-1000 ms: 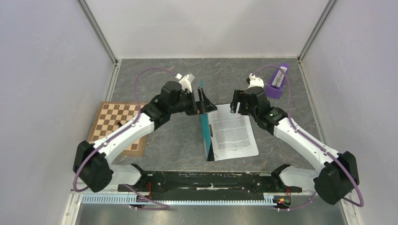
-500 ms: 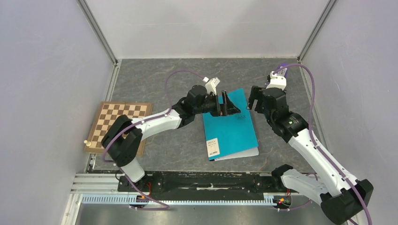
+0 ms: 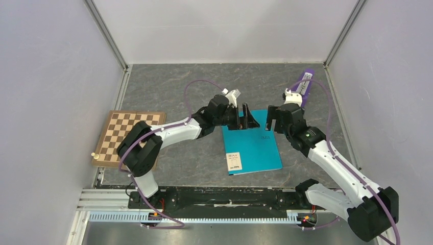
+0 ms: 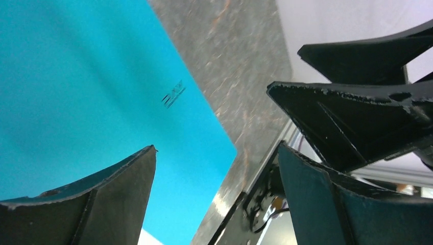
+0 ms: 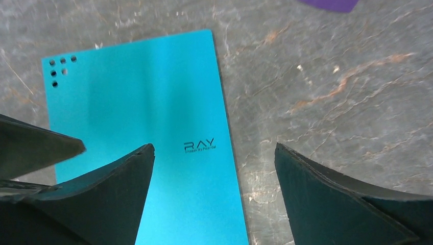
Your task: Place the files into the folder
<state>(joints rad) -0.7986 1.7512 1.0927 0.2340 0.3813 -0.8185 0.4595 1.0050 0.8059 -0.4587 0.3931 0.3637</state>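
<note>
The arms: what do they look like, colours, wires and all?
The left arm and right arm have white shells with chunky black joints. A purple cable loops along each. Their fingers are black tapering wedges. A green light glows on the right one.

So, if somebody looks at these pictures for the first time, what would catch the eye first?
Most likely the bright teal folder, lying closed and flat in the middle of the grey table, with a white label at its near left corner. Over its far edge the left gripper and the right gripper hang open, side by side. A checkered chessboard lies at the table's left edge.
</note>
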